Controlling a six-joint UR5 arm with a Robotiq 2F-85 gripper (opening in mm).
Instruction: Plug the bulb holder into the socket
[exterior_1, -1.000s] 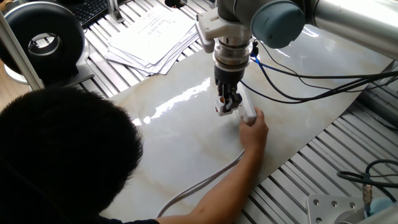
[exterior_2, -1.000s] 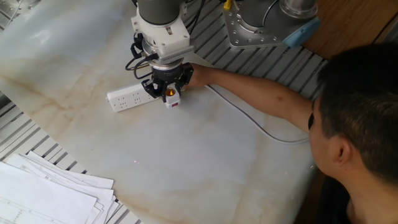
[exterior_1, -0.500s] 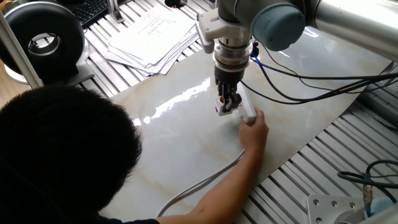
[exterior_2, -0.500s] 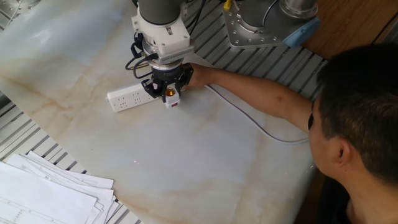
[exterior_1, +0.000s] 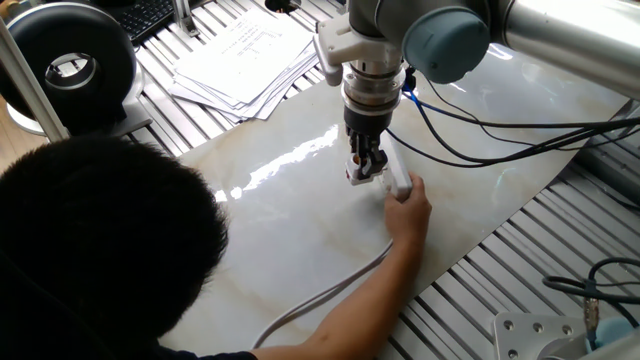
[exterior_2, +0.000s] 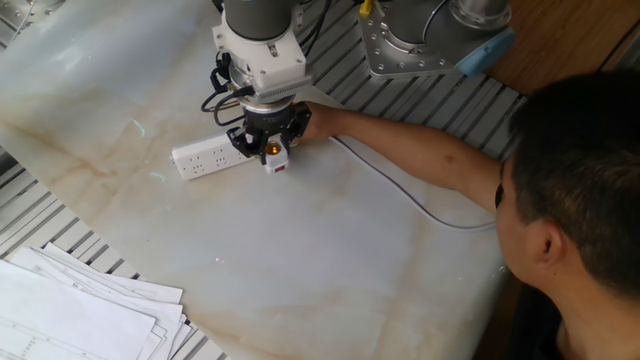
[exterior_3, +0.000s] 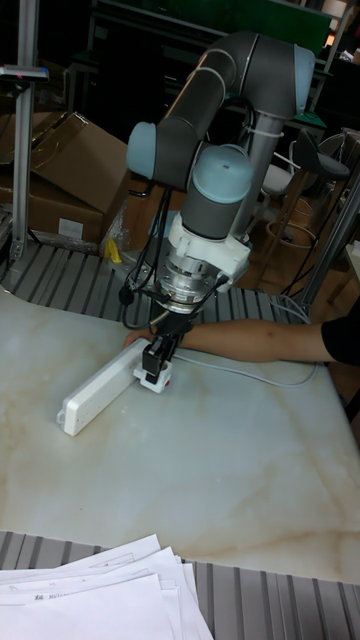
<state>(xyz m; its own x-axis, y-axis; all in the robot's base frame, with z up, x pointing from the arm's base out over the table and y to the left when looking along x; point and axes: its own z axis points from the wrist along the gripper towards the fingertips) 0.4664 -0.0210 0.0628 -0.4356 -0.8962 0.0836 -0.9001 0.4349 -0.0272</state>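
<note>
Gripper (exterior_2: 270, 150) is pointing straight down beside the strip's upright socket (exterior_2: 205, 158) face, fingers closed on the bulb holder (exterior_2: 272, 152). Orange-brass opening is facing the other fixed cam, between the fingers. Holder is sitting at the strip's cable-side end, against its sideways-turned socket face. Can't tell from any view whether the prongs are in the holes or just resting against the face. A red spot is showing on the holder itself, prob. its switch, not sure.

A person's hand (exterior_1: 408, 205) is bracing the strip at that same end, touching it just beside the gripper; forearm is lying across the marble tabletop (exterior_2: 330, 250). Grey cable (exterior_1: 330, 290) is trailing off toward the person. Paper stack (exterior_1: 245, 55) is lying well apart from the work area, off the slab.

Judgement: insertion step is in progress, task near its end but seating unconfirmed.

To do this well:
- push sideways along prong axis, no tilt, or prongs will be binding at hole edges
- keep the grip firm so the holder isn't rotating between the fingers under load
- rely on the bracing hand to stop the strip sliding on the smooth marble
- release only once the holder base is flush w/ strip face
- lift vertically so the holder isn't dragged back out
- risk: fingers close to the person's hand, so go slow.
</note>
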